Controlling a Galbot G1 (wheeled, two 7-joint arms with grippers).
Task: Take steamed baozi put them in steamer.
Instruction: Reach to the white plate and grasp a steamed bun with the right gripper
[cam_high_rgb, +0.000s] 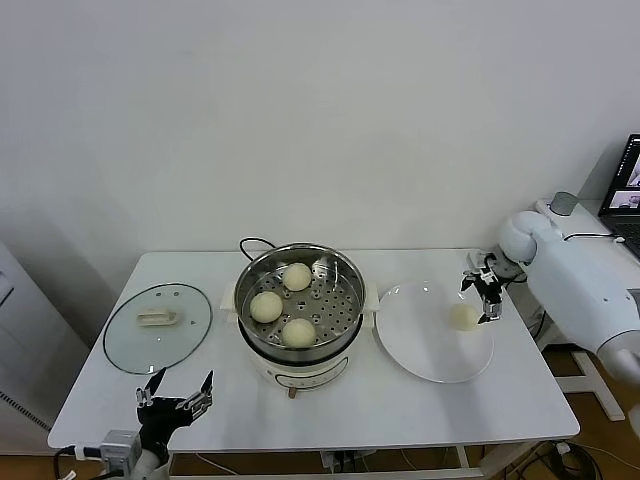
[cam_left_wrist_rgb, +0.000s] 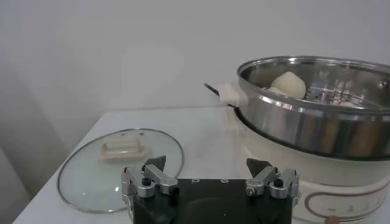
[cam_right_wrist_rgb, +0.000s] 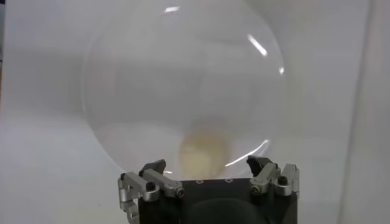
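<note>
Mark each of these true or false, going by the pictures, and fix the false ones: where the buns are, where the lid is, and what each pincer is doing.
1. Three steamed baozi lie in the steamer. True.
2. The white plate is bare. False: one bun lies on it.
3. The glass lid covers the steamer. False: it lies flat on the table, on the robot's left of the open pot.
4. The right pincer is open just above the plate's bun. True.
5. The left pincer is shut on the lid. False: it is open and holds nothing, near the table's front edge.
</note>
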